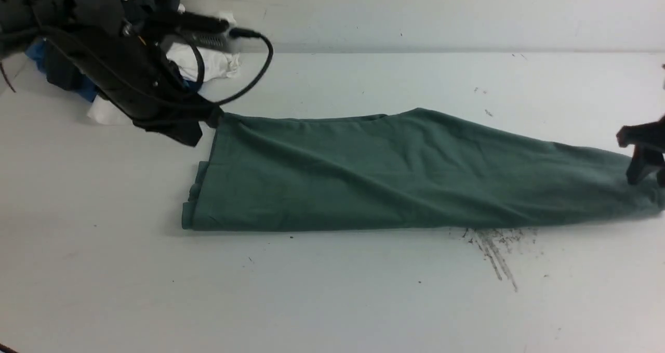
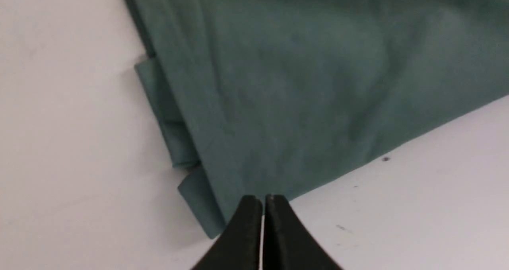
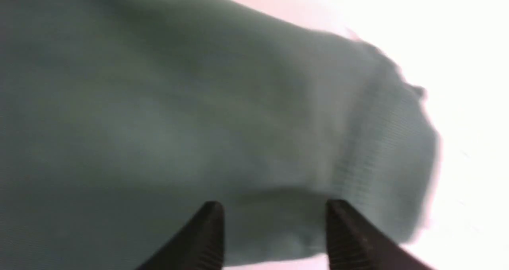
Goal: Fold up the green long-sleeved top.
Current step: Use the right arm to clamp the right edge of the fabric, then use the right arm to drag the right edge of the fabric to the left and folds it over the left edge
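The large sage-green knit long-sleeved top (image 1: pixel 395 176) is shown lying on the white table (image 1: pixel 332 301) as a long, folded band, running from left of centre to the right edge of the front view, where it tapers to a ribbed cuff end (image 3: pixel 381 142). The fabric is judged soft, light and limp: it is expected to sag and slide over its own layers when lifted, so that a hold near the corners of an end, through all layers at once, is advised in preference to the slack middle. At the left end several stacked layer edges (image 2: pixel 171 142) are seen stepping out beyond the top layer and would have to be gathered together. The left gripper (image 2: pixel 263 200) is seen at the far left corner of the band with its fingers pressed together; no cloth is caught between them. The right gripper (image 3: pixel 274 203) is placed over the cuff end with its fingers spread wide and nothing gripped. Open table is available on the near side and beyond the far edge towards the wall. A heap of white, black and blue garments (image 1: pixel 208 64) crowds the far left corner behind the left arm, and dark scuff marks (image 1: pixel 493 249) lie just near of the band.
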